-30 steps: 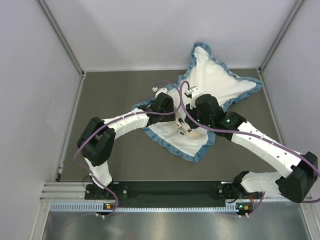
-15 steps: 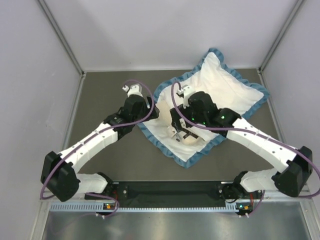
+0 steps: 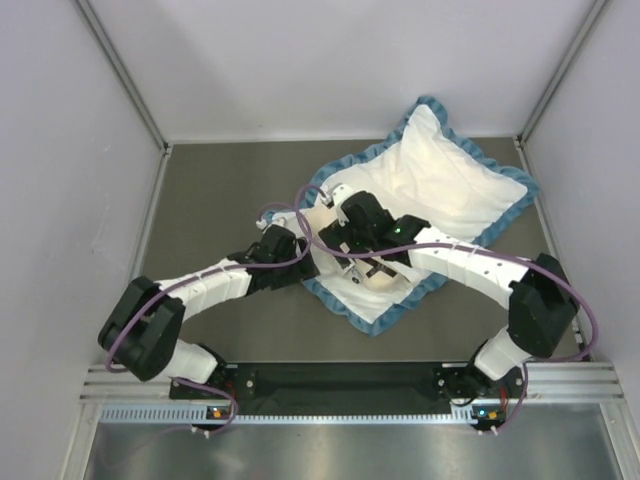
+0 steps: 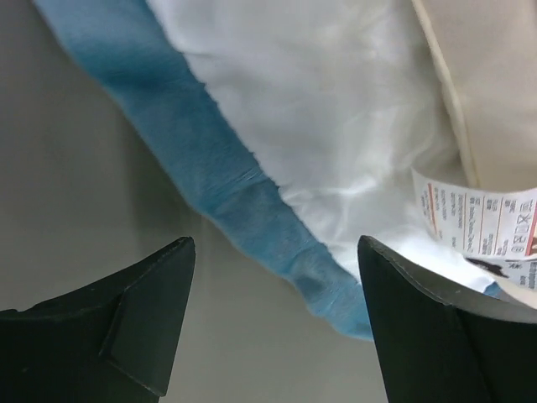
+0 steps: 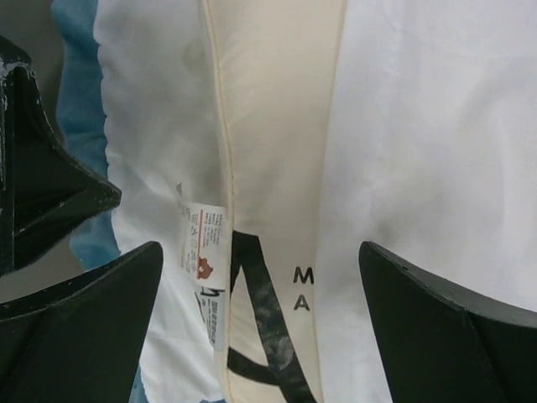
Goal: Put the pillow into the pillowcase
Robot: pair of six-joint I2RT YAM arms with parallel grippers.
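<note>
- On the worktop, seen from above, the pillowcase lies spread out white side up, its blue ruffle all round. The pillow is nearly all inside, with only a cream patch showing at the left mouth.
- Both arms reach to that mouth, probably to tuck in what is left. The left pincer is at the ruffle's left edge and the right pincer is just beside it, over the opening.
- Left wrist view: the left pincer is apart and holds nothing. It hangs over the ruffle where it meets bare worktop, placed, I judge, to catch the edge of the case. A printed label and a cream strip of pillow show on the right.
- Right wrist view: the right pincer is also apart and empty. It is centred on the exposed cream strip of pillow, with white lining on both sides, which suits pushing it deeper.
- Against half a second ago, the left arm has folded and drawn its wrist from the case's far-left corner to the nearer edge. The right wrist has shifted left. The case has barely moved.
</note>
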